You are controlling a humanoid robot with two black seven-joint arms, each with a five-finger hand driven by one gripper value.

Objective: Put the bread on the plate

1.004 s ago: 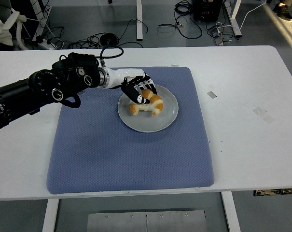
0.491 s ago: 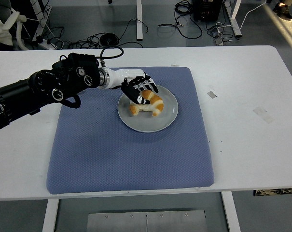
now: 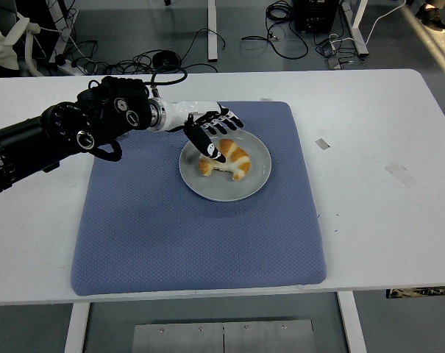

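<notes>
Left hand [image 3: 213, 134] fingers opened; bread apparently released, resting on plate [image 3: 255, 183].

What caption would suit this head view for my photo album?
The robot's left hand opens above a croissant lying on a grey plate, towards the back right of a blue mat.

Left arm [image 3: 53, 140]: matte black housing, bulky and rounded, in several segments. Small round silver-white discs, like screw caps or markers, sat on the joint housings near the wrist. A thin black cable looped out of the wrist housing at 12 o'clock. Forearm section next to the hand was glossy white and tapered. Left hand [image 3: 213, 132]: five fingers, white shells over black joints, black fingertips [image 3: 216, 153]; white mark on one tip.
</notes>
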